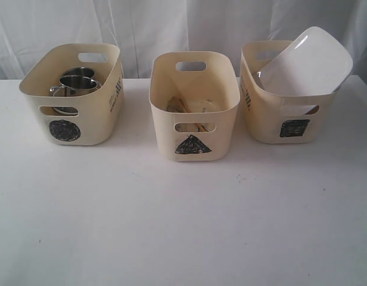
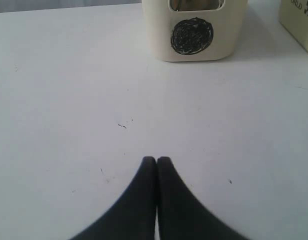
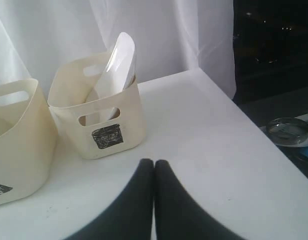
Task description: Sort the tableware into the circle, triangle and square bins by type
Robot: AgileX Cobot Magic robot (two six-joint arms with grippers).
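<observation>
Steel handled mugs sit inside the circle bin, which you see left of the triangle bin in the exterior view. Right of that triangle bin, the large white square plate leans tilted out of the square bin. Your left gripper and right gripper hang over the white table, jaws pressed together on nothing.

Soft, even light makes the white bench bright, with only faint grey shadows on it beside the triangle tub. All views are grainy and slightly soft. In the right wrist view the room past the bench's edge is dark.
</observation>
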